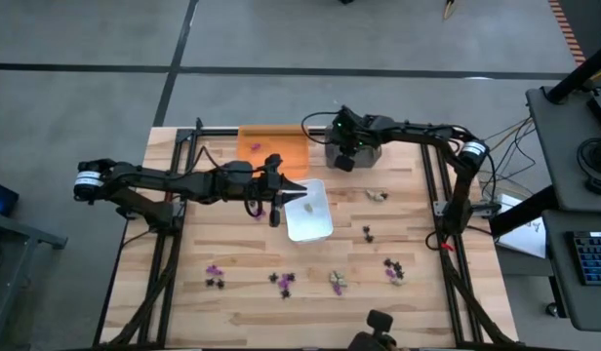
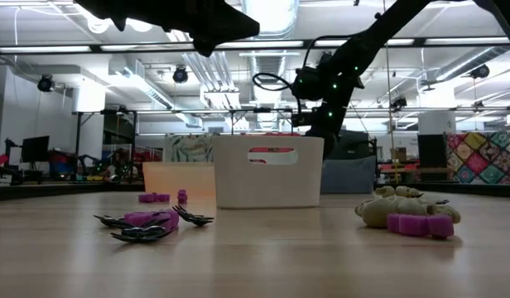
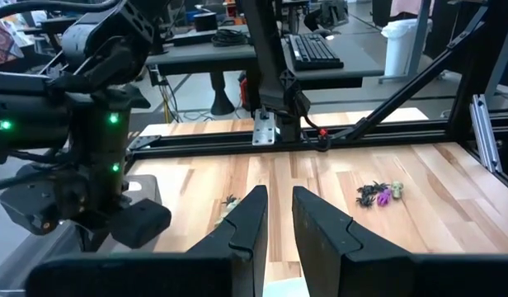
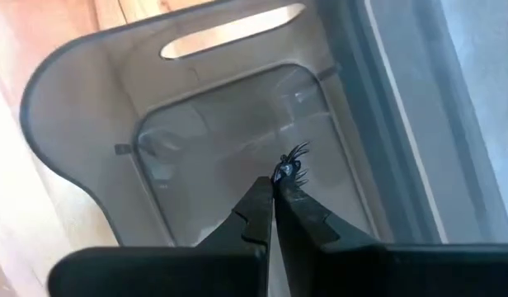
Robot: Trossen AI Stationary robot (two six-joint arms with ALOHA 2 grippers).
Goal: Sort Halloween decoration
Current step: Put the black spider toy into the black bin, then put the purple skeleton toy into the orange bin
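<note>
On the wooden bench, three trays sit near the far edge: orange, white and grey. The right gripper hangs over the grey tray, fingers pinched together on a small black spider piece. The left gripper hovers above the white tray, its fingers a narrow gap apart with nothing between them. The remaining Halloween decoration, purple, black and pale beige bits, lies scattered across the near half of the bench; one purple piece rests in the orange tray.
</note>
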